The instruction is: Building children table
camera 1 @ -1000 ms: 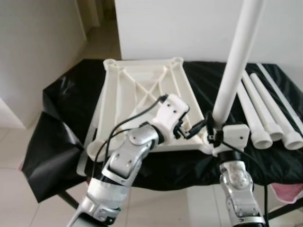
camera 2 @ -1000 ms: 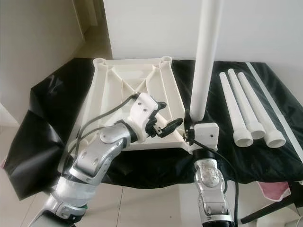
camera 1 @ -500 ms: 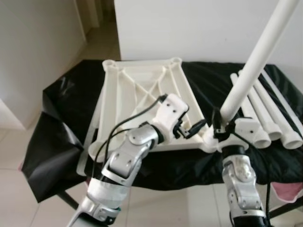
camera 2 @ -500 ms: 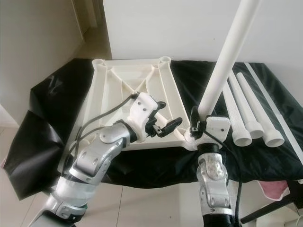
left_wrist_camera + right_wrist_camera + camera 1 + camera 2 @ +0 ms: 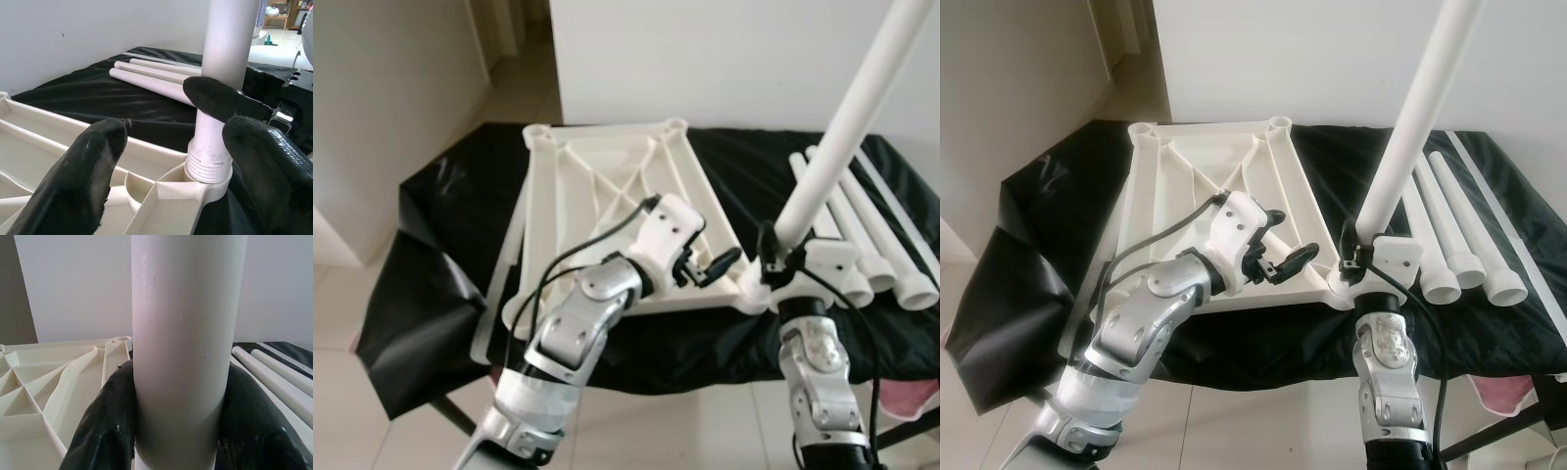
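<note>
Black-draped table (image 5: 440,196): right pincer (image 5: 178,431) grips table leg (image 5: 847,122); left pincer (image 5: 710,266) open beside.

No legible text or labels.

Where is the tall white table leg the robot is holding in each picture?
Left eye view: the table leg slants up on the right, foot at the tabletop's near right corner.
Right eye view: the same, right of centre.
Left wrist view: its threaded foot sits in the corner socket.
Right wrist view: it stands between the right gripper fingers.
Shared landmark: the loose white legs on the black cloth.
</note>
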